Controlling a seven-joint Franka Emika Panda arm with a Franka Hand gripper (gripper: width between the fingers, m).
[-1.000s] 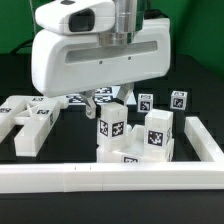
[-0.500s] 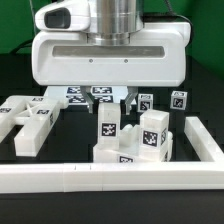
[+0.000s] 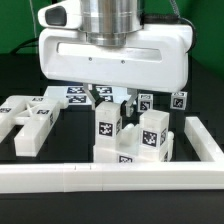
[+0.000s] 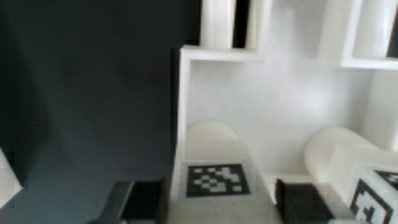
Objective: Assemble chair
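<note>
The part-built chair (image 3: 132, 143) stands in the corner of the L-shaped rail: a tray-like seat (image 4: 285, 100) lying flat with two upright tagged posts on it. My gripper (image 3: 112, 100) hangs straight over the post on the exterior view's left (image 3: 110, 125). In the wrist view my gripper (image 4: 219, 200) is partly closed, and its dark fingers (image 4: 143, 200) stand on either side of that post's tagged top (image 4: 217, 180), gripping it. The second post (image 4: 347, 160) is beside it. The gripper body hides the area behind it in the exterior view.
Loose white chair pieces (image 3: 30, 118) lie at the exterior view's left. Small tagged pieces (image 3: 178, 99) stand at the back right. The long white L-shaped rail (image 3: 100, 176) runs along the front and up the right side. The marker board (image 3: 78, 94) shows partly behind the gripper.
My gripper has moved only slightly sideways, staying over the left post. The left post has turned.
</note>
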